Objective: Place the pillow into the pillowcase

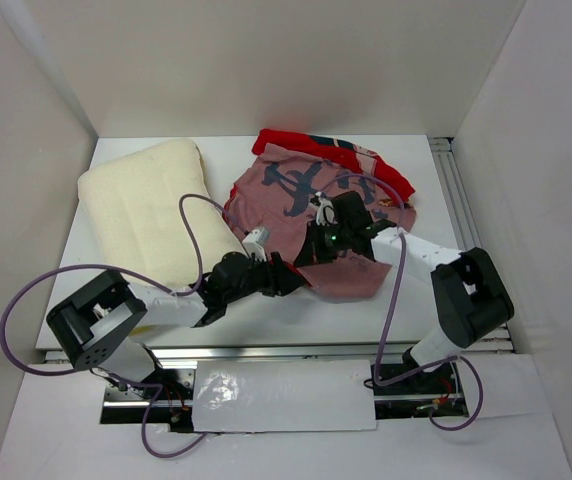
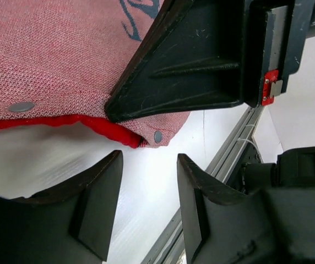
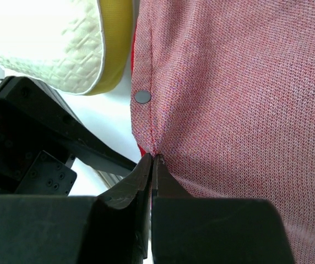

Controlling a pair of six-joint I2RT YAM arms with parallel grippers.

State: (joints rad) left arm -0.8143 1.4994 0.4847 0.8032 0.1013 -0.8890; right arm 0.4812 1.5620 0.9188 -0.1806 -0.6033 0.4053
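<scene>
The pillowcase (image 1: pixel 311 195) lies crumpled mid-table, faded pink side with dark marks up and bright red showing at the back. My right gripper (image 3: pixel 153 158) is shut on its near hem, pinching the seam beside a metal snap (image 3: pixel 142 97). The cream pillow (image 1: pixel 151 215) lies at the back left, and its yellow-edged corner (image 3: pixel 53 44) shows beyond the hem. My left gripper (image 2: pixel 149 157) is open just short of the pillowcase's red-lined edge (image 2: pixel 99 127), with bare table between its fingers. The right gripper's black body (image 2: pixel 190 71) sits on the cloth right in front of it.
White walls close in the table on the left, back and right. An aluminium rail (image 1: pixel 456 190) runs along the right side and another (image 2: pixel 223 159) along the near edge. Purple cables (image 1: pixel 191 225) loop over both arms.
</scene>
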